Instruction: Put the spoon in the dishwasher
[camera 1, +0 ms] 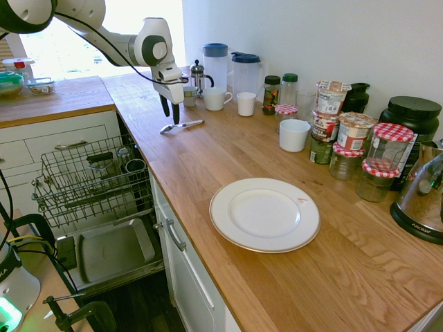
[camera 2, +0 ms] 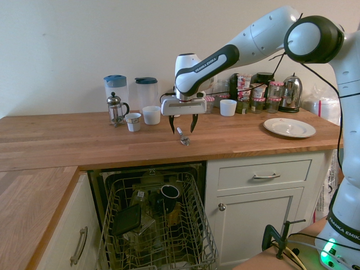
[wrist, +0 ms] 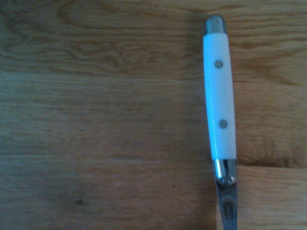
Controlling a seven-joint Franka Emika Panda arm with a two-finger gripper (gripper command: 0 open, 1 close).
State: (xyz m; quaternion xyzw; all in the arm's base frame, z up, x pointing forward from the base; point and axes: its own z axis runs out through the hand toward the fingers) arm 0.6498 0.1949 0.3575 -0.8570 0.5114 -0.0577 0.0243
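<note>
Nearest us, we see the dishwasher (camera 2: 156,225) with its wire rack out, holding a black mug (camera 2: 169,194). Beyond it, on the table (camera 2: 236,138), lies the spoon (camera 2: 184,136), our gripper (camera 2: 183,124) above it with fingers spread wide, holding nothing.

Plate (camera 1: 264,215) white (gold rim), jar lids (camera 1: 393,133) red-white checked

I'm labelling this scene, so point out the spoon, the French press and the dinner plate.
Spoon (wrist: 220,96): wrist view, white handle.
French press (camera 2: 115,110): second exterior view, body.
Dinner plate (camera 1: 265,212): first exterior view, centre.
</note>
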